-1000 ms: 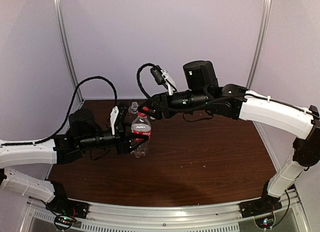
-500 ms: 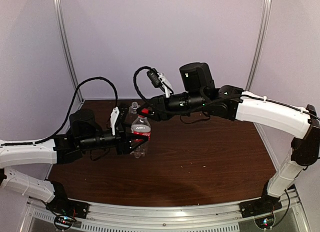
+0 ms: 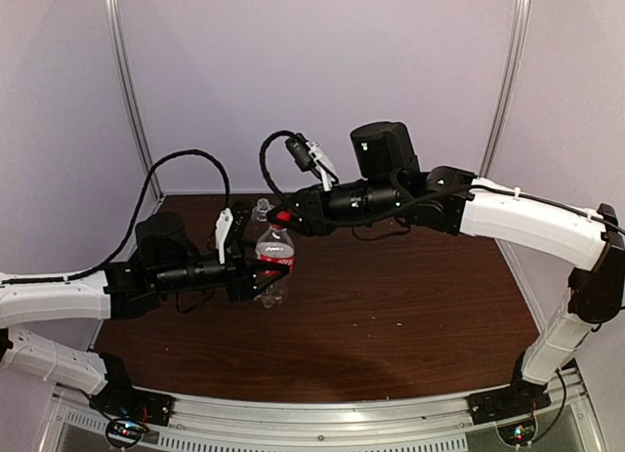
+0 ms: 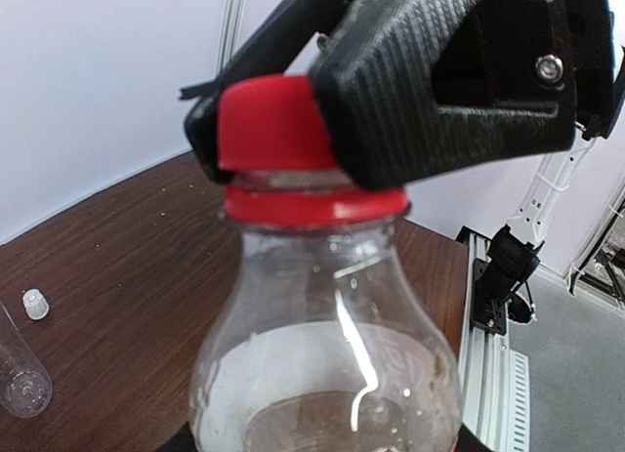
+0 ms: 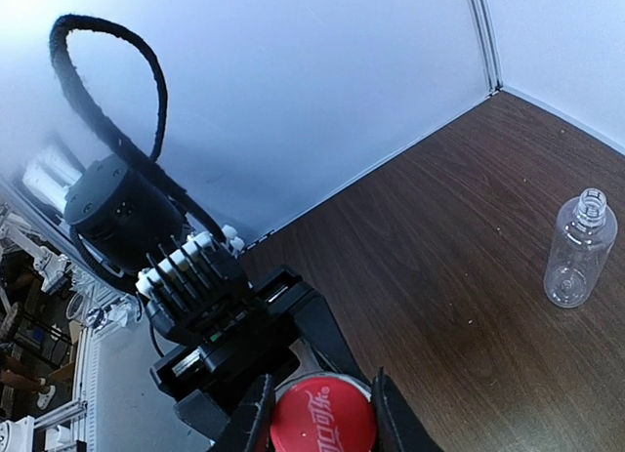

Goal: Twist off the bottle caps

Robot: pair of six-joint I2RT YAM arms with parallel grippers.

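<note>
Your right gripper (image 5: 323,415) is closed tight on the red cap (image 4: 271,125), one finger on each side, reaching in from the right and above. The cap sits to the left of that wrist, on the neck of the labelled bottle (image 3: 275,260). This bottle stands upright, so the axis you twist about runs straight up through bottle and cap. Lower down, your left gripper (image 3: 260,279) comes in from the left and is clamped round the bottle's body, bracing it against the turn. Toward the far left of the table (image 3: 410,306), the plain bottle (image 5: 578,249) stands with an open neck, the white cap (image 4: 36,304) lying near it. By my reading, only the red cap remains.
</note>
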